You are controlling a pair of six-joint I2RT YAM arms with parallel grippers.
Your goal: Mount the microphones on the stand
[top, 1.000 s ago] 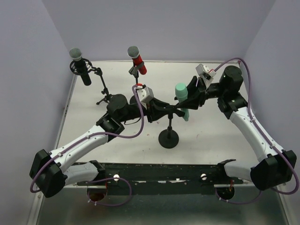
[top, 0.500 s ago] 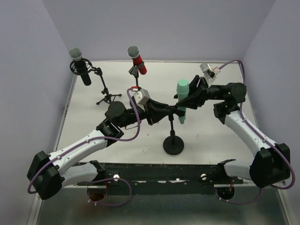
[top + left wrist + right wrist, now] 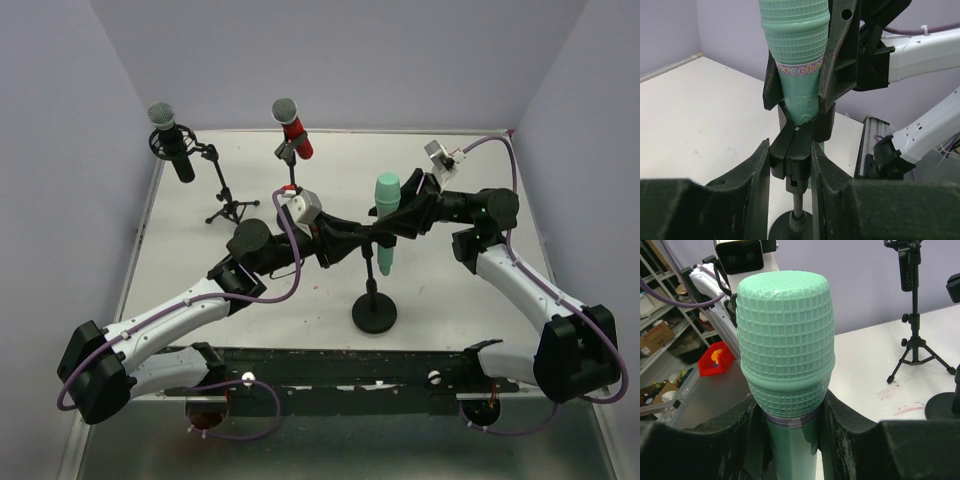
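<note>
The mint-green microphone (image 3: 386,222) stands nearly upright, head up, at mid-table. My right gripper (image 3: 402,222) is shut on its handle just under the head (image 3: 785,340), fingers (image 3: 845,435) pressed on both sides. The handle (image 3: 799,95) runs down into the black clip (image 3: 797,150) on top of the stand (image 3: 374,312). My left gripper (image 3: 362,238) is shut on that clip, a finger (image 3: 757,175) on each side. The black microphone (image 3: 172,140) and the red microphone (image 3: 291,127) sit on their own stands at the back left.
A tripod stand (image 3: 226,205) carries the black microphone at the back left and also shows in the right wrist view (image 3: 914,340). A round black base (image 3: 945,410) sits at that view's right edge. Purple walls close off the back and sides.
Both grippers, the green microphone and its stand have turned a little together. The round base moved toward the near right, and the microphone now stands more upright.
</note>
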